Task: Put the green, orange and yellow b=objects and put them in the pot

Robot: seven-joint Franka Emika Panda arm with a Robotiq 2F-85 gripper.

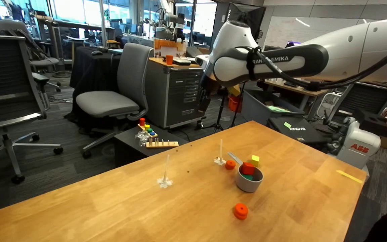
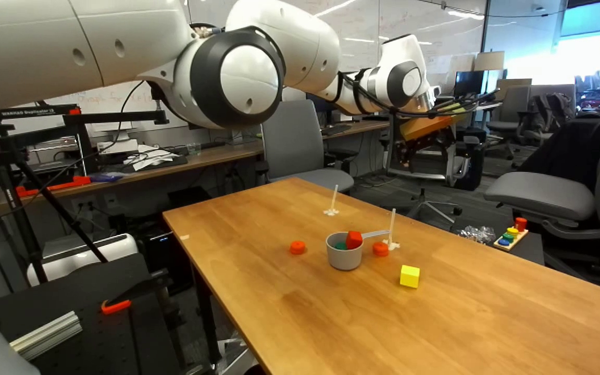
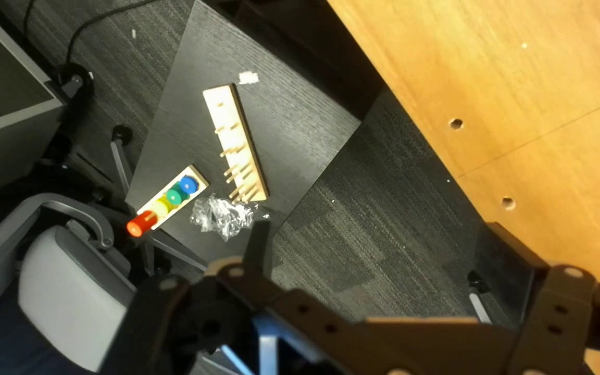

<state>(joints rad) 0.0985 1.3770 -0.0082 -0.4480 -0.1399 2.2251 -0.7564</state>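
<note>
Gripper (image 3: 385,249) spread wide, empty, well apart from pot (image 2: 344,260), where green piece (image 2: 340,245) and orange-red block (image 2: 353,239) presumably belong; yellow cube (image 2: 409,276) near pot likely goes next

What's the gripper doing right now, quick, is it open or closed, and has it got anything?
Gripper: open, fingers wide apart, holding nothing.
</note>
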